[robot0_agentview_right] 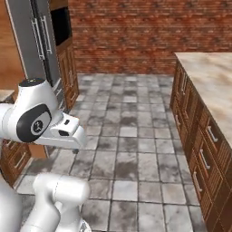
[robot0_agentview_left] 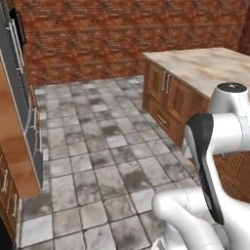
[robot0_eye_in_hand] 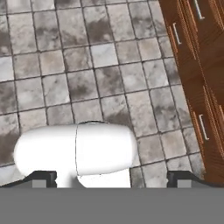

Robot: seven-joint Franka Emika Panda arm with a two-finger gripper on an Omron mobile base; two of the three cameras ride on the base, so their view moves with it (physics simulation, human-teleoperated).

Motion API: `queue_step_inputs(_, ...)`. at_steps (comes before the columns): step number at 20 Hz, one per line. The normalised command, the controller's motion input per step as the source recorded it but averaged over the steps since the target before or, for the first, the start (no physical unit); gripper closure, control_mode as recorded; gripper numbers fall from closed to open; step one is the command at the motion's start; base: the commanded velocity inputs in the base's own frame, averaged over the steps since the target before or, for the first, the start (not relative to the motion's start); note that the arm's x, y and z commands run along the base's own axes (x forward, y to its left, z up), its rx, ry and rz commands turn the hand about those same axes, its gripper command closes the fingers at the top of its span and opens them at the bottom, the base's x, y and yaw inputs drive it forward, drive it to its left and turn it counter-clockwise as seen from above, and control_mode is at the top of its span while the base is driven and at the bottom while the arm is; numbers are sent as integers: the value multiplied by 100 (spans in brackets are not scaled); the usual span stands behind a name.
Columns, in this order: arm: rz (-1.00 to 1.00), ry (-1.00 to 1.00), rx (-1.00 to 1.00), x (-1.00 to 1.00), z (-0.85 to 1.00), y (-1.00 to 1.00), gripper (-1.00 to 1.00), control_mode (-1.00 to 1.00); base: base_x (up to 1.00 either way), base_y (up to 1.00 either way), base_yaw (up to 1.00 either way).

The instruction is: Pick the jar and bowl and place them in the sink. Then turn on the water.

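The jar, the bowl, the sink and the water are out of view. In the hand view my gripper (robot0_eye_in_hand: pixel 113 178) points down at the grey tiled floor (robot0_eye_in_hand: pixel 87 65). Its two dark fingertips (robot0_eye_in_hand: pixel 43 177) stand far apart at the bottom edge, open, with nothing between them. My white arm (robot0_agentview_left: pixel 215 161) is folded low in front of the base, and it rises at the left of the right base view (robot0_agentview_right: pixel 36 118).
An island with a beige stone top (robot0_agentview_left: pixel 210 66) and wooden drawer fronts (robot0_agentview_right: pixel 204 149) stands on the right. Its drawers (robot0_eye_in_hand: pixel 205 65) run along the right of the hand view. Tall grey appliance doors (robot0_agentview_right: pixel 38 41) and wooden cabinets line the left. A brick wall (robot0_agentview_left: pixel 122 34) closes the far end.
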Motion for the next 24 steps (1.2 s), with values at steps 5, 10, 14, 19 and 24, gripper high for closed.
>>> queue_step_inputs(5,0,0,0,0,0,0,-100,100,0,-4,-72)
queue_step_inputs(10,0,0,0,0,0,0,-100,100,0,-4,-72)
queue_step_inputs(14,0,0,0,0,0,0,-100,100,0,0,-70)
queue_step_inputs(19,0,0,0,0,0,0,-100,100,2,0,-65)
queue_step_inputs(24,0,0,0,0,0,0,-100,100,15,0,-58)
